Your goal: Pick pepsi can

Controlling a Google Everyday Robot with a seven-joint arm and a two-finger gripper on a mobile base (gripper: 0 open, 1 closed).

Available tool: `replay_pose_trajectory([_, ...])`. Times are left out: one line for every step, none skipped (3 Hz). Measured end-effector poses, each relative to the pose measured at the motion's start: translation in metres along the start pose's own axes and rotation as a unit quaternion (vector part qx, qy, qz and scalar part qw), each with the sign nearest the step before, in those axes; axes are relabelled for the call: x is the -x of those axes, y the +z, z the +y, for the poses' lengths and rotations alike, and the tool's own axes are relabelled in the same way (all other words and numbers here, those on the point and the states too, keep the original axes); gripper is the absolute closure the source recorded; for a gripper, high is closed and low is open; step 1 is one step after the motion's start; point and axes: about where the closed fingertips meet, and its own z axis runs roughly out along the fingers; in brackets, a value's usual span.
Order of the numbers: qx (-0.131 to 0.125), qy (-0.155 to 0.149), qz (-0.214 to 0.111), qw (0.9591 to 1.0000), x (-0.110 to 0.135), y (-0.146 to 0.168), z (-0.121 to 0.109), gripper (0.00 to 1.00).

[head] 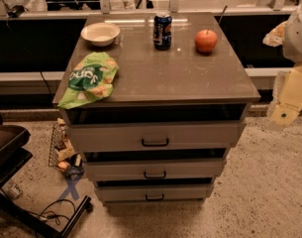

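Observation:
The pepsi can [162, 30] stands upright at the back middle of the grey cabinet top [180, 76]; it is dark blue with a silver rim and red-and-white marks. My gripper [287, 108] hangs at the right edge of the camera view, beside and off the cabinet's right side, well away from the can and holding nothing that I can see.
A red apple [206, 40] sits right of the can. A white bowl [100, 33] is at the back left and a green chip bag [90, 78] lies at the front left edge. Three drawers [154, 135] are below. A wire basket [61, 148] and cables lie on the floor at left.

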Motion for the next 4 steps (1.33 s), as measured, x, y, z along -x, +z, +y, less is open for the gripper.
replay_pose_trajectory([0.000,0.000,0.000,1.0000,0.000,0.000,0.000,0.00])
replay_pose_trajectory([-0.037,0.014,-0.036,0.9986,0.009,-0.003,-0.020,0.00])
replay_pose_trajectory([-0.068,0.077,-0.117,0.9877,0.007,0.011,-0.046,0.00])
replay_pose_trajectory([-0.095,0.147,-0.274,0.9457,0.038,0.017,-0.085,0.00])
